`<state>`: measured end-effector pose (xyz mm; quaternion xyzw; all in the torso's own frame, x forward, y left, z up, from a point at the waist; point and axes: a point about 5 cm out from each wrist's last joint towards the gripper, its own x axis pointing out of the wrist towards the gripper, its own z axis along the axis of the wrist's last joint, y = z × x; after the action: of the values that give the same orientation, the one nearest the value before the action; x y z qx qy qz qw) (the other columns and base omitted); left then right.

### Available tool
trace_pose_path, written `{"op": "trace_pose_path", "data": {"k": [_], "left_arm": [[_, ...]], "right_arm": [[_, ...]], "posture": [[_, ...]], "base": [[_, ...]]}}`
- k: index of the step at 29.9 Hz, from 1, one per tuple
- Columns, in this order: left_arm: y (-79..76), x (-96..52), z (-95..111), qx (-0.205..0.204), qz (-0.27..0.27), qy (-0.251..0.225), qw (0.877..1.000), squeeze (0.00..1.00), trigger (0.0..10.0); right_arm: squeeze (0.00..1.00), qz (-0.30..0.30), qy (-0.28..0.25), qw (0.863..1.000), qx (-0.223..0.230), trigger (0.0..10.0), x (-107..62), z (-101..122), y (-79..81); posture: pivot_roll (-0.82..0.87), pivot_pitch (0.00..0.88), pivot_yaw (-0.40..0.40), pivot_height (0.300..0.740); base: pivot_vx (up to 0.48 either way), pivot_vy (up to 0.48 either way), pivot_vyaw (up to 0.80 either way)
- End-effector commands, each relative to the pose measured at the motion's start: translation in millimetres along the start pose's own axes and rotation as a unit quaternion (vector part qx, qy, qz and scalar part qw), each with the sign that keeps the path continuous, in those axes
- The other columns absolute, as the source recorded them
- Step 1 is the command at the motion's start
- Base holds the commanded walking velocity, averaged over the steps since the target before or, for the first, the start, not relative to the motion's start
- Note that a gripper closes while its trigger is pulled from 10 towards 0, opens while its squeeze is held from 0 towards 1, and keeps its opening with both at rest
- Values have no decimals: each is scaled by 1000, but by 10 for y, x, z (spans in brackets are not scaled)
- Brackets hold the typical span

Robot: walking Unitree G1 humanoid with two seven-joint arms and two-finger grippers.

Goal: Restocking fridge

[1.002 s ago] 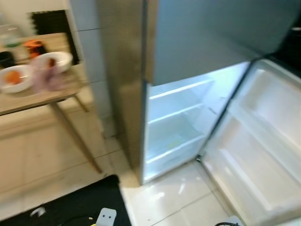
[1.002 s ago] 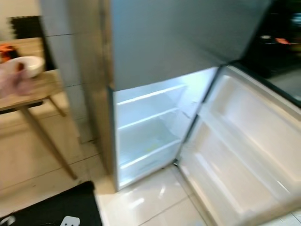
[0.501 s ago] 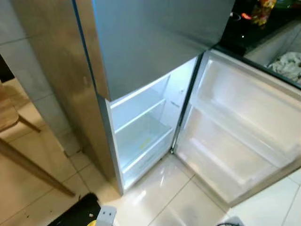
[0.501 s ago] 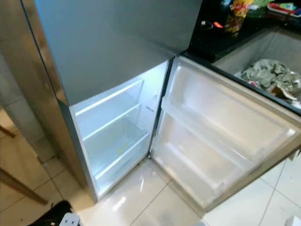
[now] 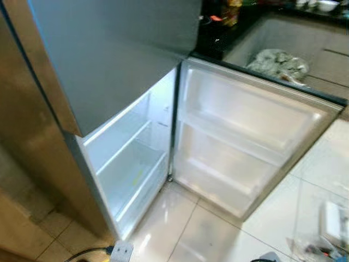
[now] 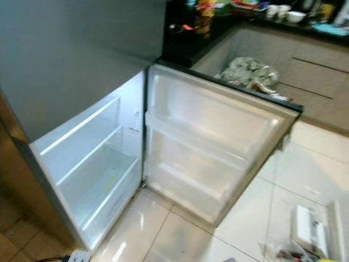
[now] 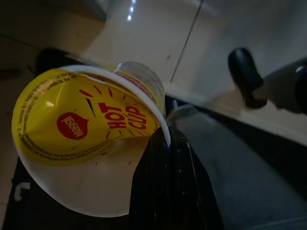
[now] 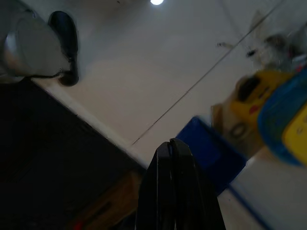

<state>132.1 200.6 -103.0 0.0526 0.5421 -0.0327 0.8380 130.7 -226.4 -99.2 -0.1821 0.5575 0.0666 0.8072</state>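
Observation:
The steel fridge (image 5: 109,49) stands with its lower door (image 5: 245,131) swung wide to the right. Its lit lower compartment (image 5: 131,164) has bare white shelves, and the door racks hold nothing. In the left wrist view a white noodle cup (image 7: 81,120) with a yellow "HOT CUP" lid lies tilted against the black fingers of my left gripper (image 7: 165,158), which is shut on it low above the floor. My right gripper (image 8: 171,148) hangs over the tiles, shut with nothing between its fingers.
A dark counter (image 6: 256,11) with bowls and packets runs behind the open door. A crumpled cloth bundle (image 6: 245,71) lies below it. Clear plastic packaging (image 6: 311,229) sits on the white tiles at right. A white power socket rides on my own body. A blue box (image 8: 211,158) is near my right hand.
The camera has swung right: the wooden table with bowls has left the picture, the fridge sits further left, and the floor packaging has come into view.

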Motion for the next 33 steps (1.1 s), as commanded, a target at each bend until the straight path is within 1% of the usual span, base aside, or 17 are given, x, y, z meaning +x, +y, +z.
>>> {"op": "trace_pose_path", "data": {"k": [1, 10, 17, 26, 33], "left_arm": [[-25, 4, 1, -1, -3, 2, 1000, 0, 10000], [3, 5, 32, -7, 3, -2, 1000, 0, 10000], [9, 3, 27, -8, 4, -1, 1000, 0, 10000], [-8, 7, 36, -14, 0, 0, 1000, 0, 10000], [-14, 8, 25, -16, -2, 4, 1000, 0, 10000]], "right_arm": [[0, -1, 7, 1000, 3, 10000, -5, -39, -19], [0, 0, 3, 1000, 0, 10000, -4, -19, -20], [0, 4, 2, 1000, -4, 10000, -2, -19, 3], [0, 3, -8, 1000, -6, 10000, 0, 23, -10], [0, 4, -10, 1000, -7, 10000, -1, 28, -15]], "posture": [[-54, 70, -34, 740], [-60, 99, -32, 740], [-66, 95, -32, 740], [-63, 90, -36, 740], [-65, 93, -36, 740]], "base": [[0, 0, -800], [0, 0, -800], [0, 0, -800], [0, 0, 0], [0, -436, 0]]}}
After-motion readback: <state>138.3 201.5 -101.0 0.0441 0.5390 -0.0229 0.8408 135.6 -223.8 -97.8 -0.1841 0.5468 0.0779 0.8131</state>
